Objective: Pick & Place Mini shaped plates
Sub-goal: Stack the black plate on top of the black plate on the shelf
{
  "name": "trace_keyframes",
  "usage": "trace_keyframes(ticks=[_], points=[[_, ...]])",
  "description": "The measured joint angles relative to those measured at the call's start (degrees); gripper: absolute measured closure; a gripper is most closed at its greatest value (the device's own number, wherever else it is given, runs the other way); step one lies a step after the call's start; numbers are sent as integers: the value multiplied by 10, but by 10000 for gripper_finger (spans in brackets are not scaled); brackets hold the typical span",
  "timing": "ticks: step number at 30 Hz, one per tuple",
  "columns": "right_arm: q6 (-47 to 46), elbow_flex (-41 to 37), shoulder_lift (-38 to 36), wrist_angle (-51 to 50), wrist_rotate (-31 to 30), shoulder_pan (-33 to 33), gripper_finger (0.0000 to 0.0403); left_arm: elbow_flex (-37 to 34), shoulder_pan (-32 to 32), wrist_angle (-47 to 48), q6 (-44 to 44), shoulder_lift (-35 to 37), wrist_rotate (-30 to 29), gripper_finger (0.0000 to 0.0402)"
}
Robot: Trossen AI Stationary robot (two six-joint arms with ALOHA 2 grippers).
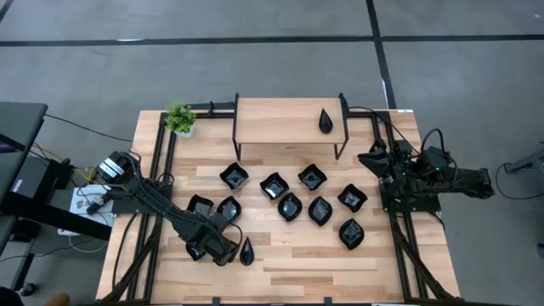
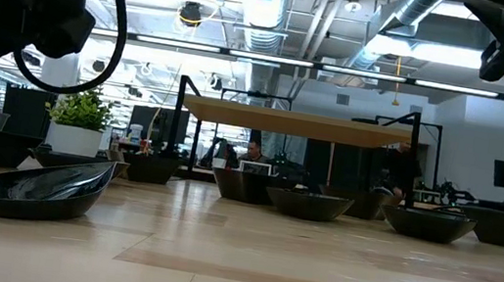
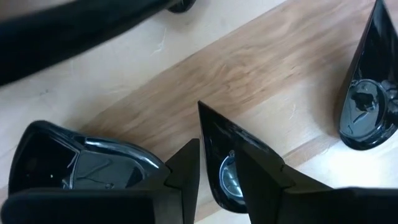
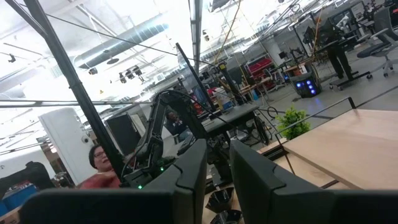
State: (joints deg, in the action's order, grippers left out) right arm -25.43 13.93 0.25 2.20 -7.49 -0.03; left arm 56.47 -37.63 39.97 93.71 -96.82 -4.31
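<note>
Several glossy black mini shaped plates point(image 1: 290, 206) lie on their bases across the middle of the wooden table. My left gripper point(image 1: 219, 249) points down near the table's near left and is part open around the wall of one pointed plate point(image 3: 219, 177). A teardrop plate point(image 1: 246, 252) lies just right of it, also seen in the left wrist view point(image 3: 367, 106) and the low view point(image 2: 38, 190). Another plate point(image 3: 62, 162) lies on the gripper's other side. My right gripper point(image 4: 217, 149) waits raised at the table's right side point(image 1: 374, 159), open by a narrow gap, holding nothing. My left gripper is open astride the pointed plate's side wall point(image 3: 208, 134), not yet gripping it, a little back from its tip point(image 3: 202, 107). One finger point(image 3: 186, 177) stands outside the wall and the other point(image 3: 261, 180) over the plate's hollow. The fingers come from above, pointing down. Whether the plate is clear of the table I cannot tell.
A raised wooden shelf point(image 1: 289, 121) on black legs stands at the far middle with one teardrop plate point(image 1: 326, 121) on it. A small green potted plant point(image 1: 179, 118) sits at the far left. A person point(image 4: 99, 162) shows in the room beyond.
</note>
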Motion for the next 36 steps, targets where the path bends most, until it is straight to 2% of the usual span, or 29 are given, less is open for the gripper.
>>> trace_keyframes(ticks=[13, 28, 36], points=[[1, 0, 0, 0, 0, 0, 336, 0, 0, 2, 0, 0, 1, 305], [0, 0, 0, 0, 0, 0, 336, 0, 0, -1, 2, 0, 1, 390], [0, 0, 0, 0, 0, 0, 336, 0, 0, -4, 3, 0, 1, 395]])
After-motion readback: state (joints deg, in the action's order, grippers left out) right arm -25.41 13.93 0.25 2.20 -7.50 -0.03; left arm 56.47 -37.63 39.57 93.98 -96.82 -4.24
